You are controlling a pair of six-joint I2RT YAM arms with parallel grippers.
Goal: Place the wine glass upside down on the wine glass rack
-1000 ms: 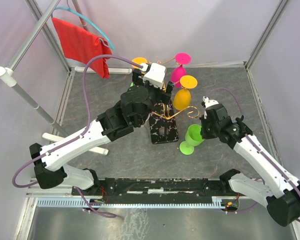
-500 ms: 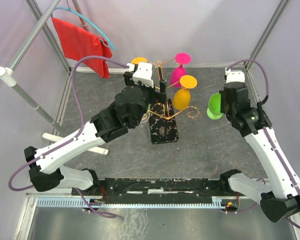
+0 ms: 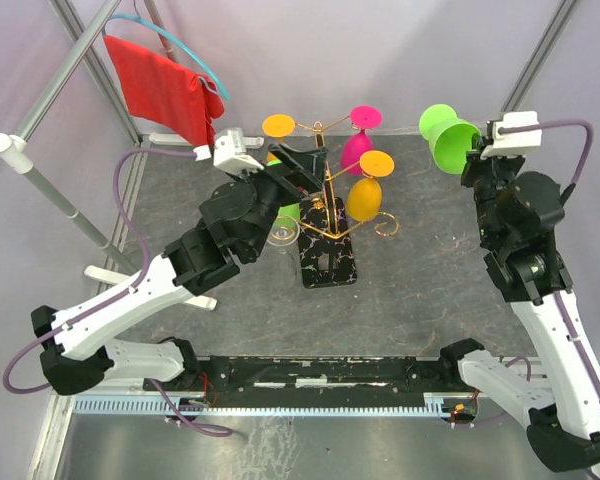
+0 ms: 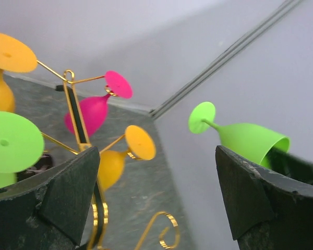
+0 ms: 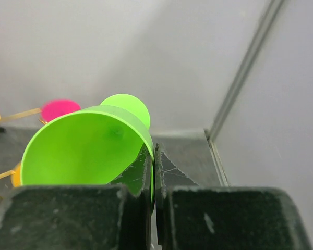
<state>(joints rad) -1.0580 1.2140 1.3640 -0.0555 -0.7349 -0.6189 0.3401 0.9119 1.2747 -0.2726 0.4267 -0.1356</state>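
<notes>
**Green glass held in the air at 2 o'clock from the rack, not yet hung**

From above, the right hand was clamped on the rim of the green wine glass, well apart from the wine glass rack. The right wrist view showed its fingers pinching the bowl wall, one inside and one outside. The left hand, fingers wide apart and empty, was close to the rack's top. Its own view showed the glass tilted, foot toward 10 o'clock, and a pink glass hanging upside down.
</notes>
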